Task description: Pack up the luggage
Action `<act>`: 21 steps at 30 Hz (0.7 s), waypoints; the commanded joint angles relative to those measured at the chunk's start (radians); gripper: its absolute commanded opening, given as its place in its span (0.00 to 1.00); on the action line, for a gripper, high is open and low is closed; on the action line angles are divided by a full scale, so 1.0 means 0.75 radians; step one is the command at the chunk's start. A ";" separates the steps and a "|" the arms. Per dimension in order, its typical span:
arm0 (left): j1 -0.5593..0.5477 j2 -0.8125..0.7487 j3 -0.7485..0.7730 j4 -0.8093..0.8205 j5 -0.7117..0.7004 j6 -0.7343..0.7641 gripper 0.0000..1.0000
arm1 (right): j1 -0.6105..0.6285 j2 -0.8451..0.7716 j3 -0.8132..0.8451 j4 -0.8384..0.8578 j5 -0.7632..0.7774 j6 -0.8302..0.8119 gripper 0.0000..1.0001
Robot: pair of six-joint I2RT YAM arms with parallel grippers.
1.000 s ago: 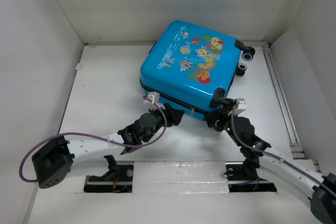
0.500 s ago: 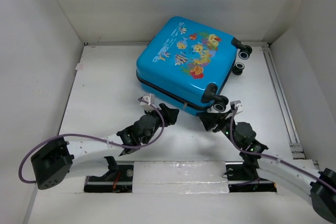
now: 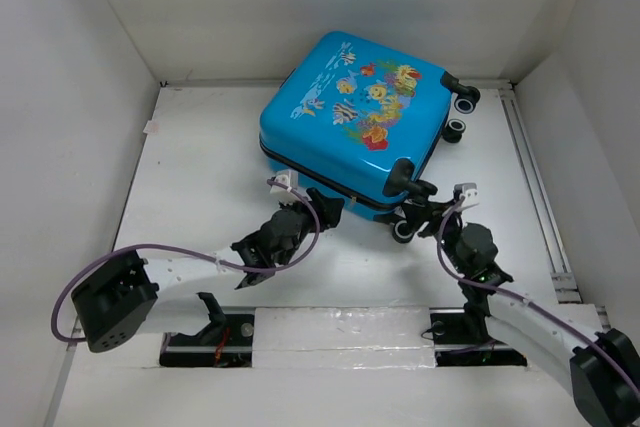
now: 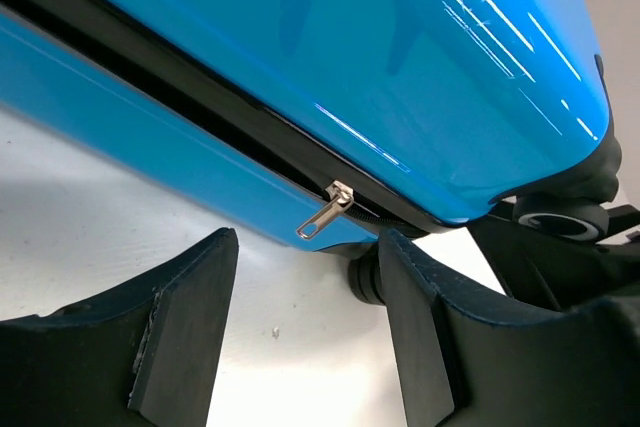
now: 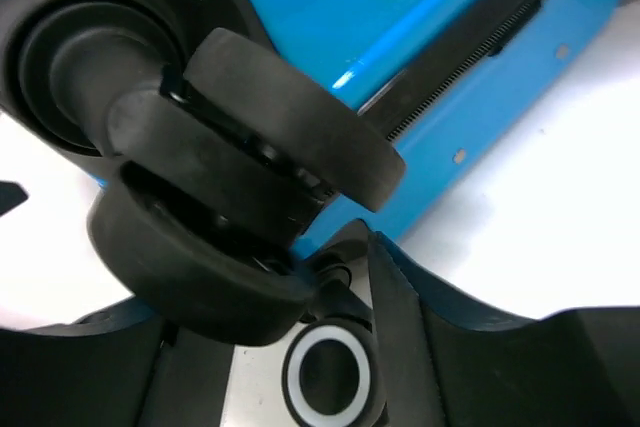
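The luggage (image 3: 355,117) is a closed, glossy blue suitcase with a fish print, lying flat at the back of the table. My left gripper (image 3: 318,209) is at its near edge and stands open (image 4: 300,317). The silver zip pull (image 4: 323,217) hangs just beyond the fingertips, untouched. My right gripper (image 3: 415,219) is at the near right corner. Its jaws (image 5: 300,347) stand round a black wheel with a white ring (image 5: 325,375). The right finger (image 5: 400,347) is against the wheel, and a strip of table shows on the other side. A second castor (image 5: 250,177) fills the view above.
White walls box in the table on three sides. A rail (image 3: 535,187) runs along the right edge. The two far wheels (image 3: 465,102) point toward the back right corner. The arm bases sit on a strip (image 3: 340,332) at the near edge.
The luggage slid back and to the left a second ago, then stayed put. My left gripper moved up to its near edge. The right jaws narrowed round the wheel.
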 commanded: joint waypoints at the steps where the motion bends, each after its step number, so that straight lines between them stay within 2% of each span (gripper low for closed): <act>1: 0.003 0.012 0.037 0.072 0.008 0.012 0.54 | -0.112 0.056 -0.006 0.255 -0.284 -0.032 0.50; 5: 0.003 0.024 0.037 0.072 0.008 0.012 0.54 | -0.160 0.171 0.026 0.347 -0.444 -0.019 0.39; 7: 0.003 0.024 0.049 0.072 0.008 0.024 0.54 | -0.160 0.228 0.026 0.392 -0.506 -0.019 0.39; 8: 0.003 0.036 0.049 0.072 0.008 0.024 0.54 | -0.141 0.240 0.026 0.392 -0.520 -0.019 0.42; 11: 0.003 0.049 0.049 0.072 0.021 0.024 0.54 | -0.115 0.240 -0.006 0.419 -0.500 0.007 0.42; 15: 0.003 0.049 0.049 0.084 0.033 0.024 0.54 | -0.115 0.126 -0.074 0.394 -0.449 0.036 0.45; 16: 0.003 0.049 0.049 0.084 0.033 0.024 0.54 | -0.115 0.041 -0.090 0.368 -0.434 0.036 0.45; 21: 0.003 0.049 0.049 0.084 0.033 0.024 0.54 | -0.102 -0.187 -0.090 0.108 -0.339 0.036 0.48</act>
